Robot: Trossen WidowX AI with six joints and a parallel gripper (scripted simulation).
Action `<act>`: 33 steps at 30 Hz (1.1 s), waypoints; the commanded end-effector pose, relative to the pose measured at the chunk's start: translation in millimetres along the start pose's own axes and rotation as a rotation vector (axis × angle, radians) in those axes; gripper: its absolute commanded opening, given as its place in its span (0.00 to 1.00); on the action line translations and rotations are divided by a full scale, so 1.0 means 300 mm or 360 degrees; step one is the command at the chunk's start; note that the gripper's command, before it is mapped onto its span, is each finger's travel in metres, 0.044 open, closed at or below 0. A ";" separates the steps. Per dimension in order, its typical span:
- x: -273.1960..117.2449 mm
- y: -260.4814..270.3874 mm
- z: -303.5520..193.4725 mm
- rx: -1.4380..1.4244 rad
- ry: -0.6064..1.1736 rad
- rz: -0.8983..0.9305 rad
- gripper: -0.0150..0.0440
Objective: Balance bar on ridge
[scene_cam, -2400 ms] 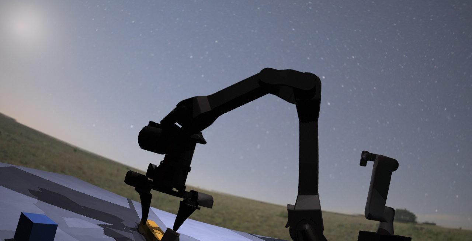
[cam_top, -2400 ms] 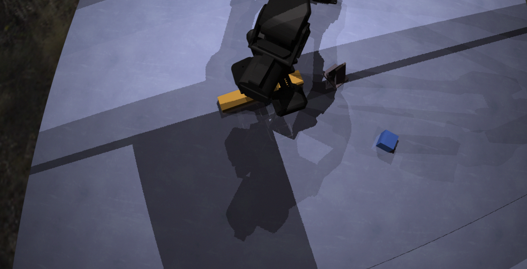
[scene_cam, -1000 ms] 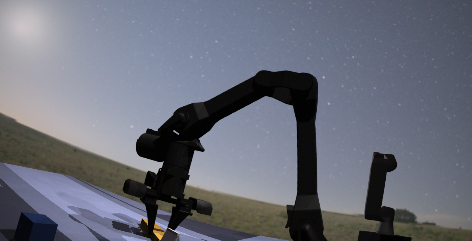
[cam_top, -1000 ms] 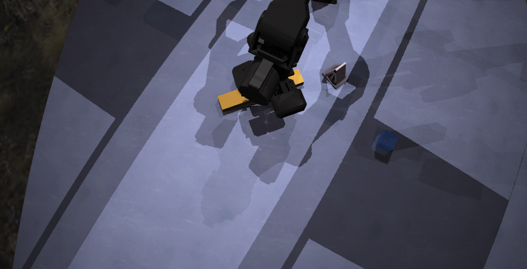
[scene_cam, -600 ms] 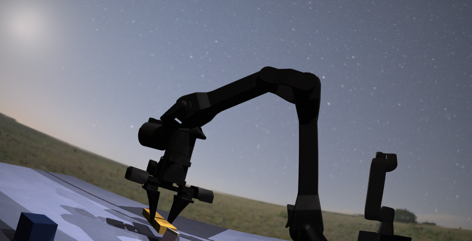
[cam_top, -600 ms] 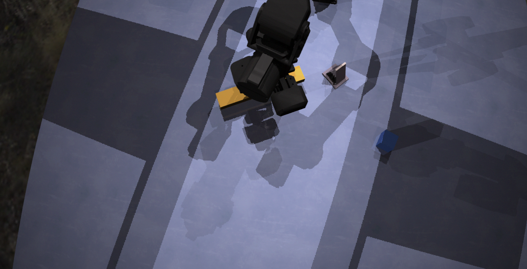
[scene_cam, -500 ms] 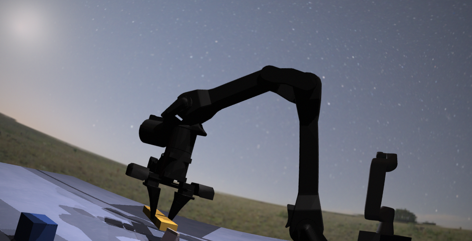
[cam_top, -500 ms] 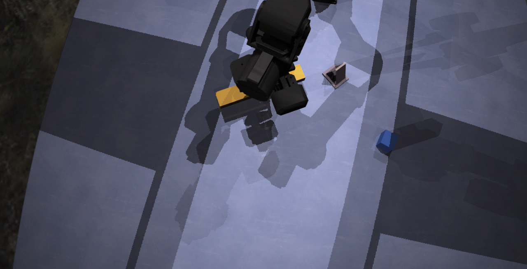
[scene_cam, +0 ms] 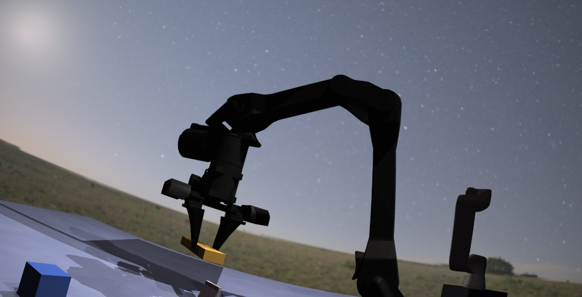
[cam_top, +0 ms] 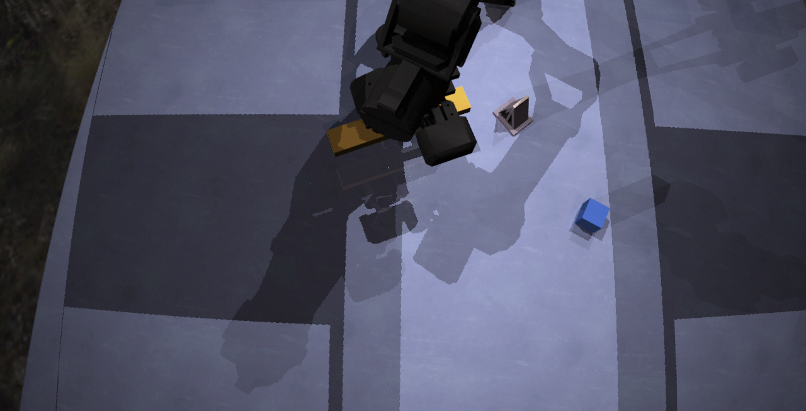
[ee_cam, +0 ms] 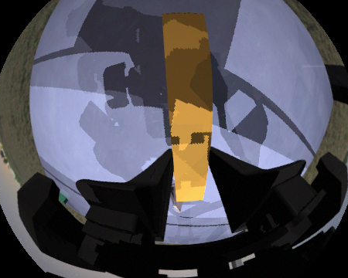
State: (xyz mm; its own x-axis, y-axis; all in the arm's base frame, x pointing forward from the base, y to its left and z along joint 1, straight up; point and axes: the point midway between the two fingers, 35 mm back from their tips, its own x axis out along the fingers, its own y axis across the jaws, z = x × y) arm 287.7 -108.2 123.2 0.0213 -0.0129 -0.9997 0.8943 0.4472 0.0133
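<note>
The long yellow-orange bar (cam_top: pixel 352 136) (scene_cam: pixel 212 255) (ee_cam: pixel 189 77) is held in the air, with its shadow apart from it on the table. My gripper (scene_cam: pixel 206 248) (ee_cam: pixel 189 151) is shut on the bar, one finger on each long side; in the top view the arm hides the fingertips and the bar's middle. The small brownish-pink ridge (cam_top: pixel 521 111) (scene_cam: pixel 209 289) stands on the table, to the right of the bar's near end in the top view. It is cut off at the bottom in the exterior view and mostly hidden in the wrist view.
A blue cube (cam_top: pixel 591 215) (scene_cam: pixel 45 281) lies on the table (cam_top: pixel 478 352), to the lower right of the ridge in the top view. A small green thing (ee_cam: pixel 63 198) shows at the left of the wrist view. A second dark arm (scene_cam: pixel 463 230) stands at the right in the exterior view.
</note>
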 end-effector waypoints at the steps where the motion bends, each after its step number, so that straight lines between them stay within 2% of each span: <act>1: -0.042 0.001 -0.002 -0.0005 -0.0002 0.0010 0.25; 11: -0.106 -0.003 -0.018 0.0021 0.0000 0.0011 0.25; 33: -0.115 0.090 -0.289 0.0927 0.0016 0.0012 0.25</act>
State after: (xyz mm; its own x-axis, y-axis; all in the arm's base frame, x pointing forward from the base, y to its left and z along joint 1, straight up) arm 276.4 -31.7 156.7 0.0301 -0.0063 -0.9995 0.9991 -0.0294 0.0303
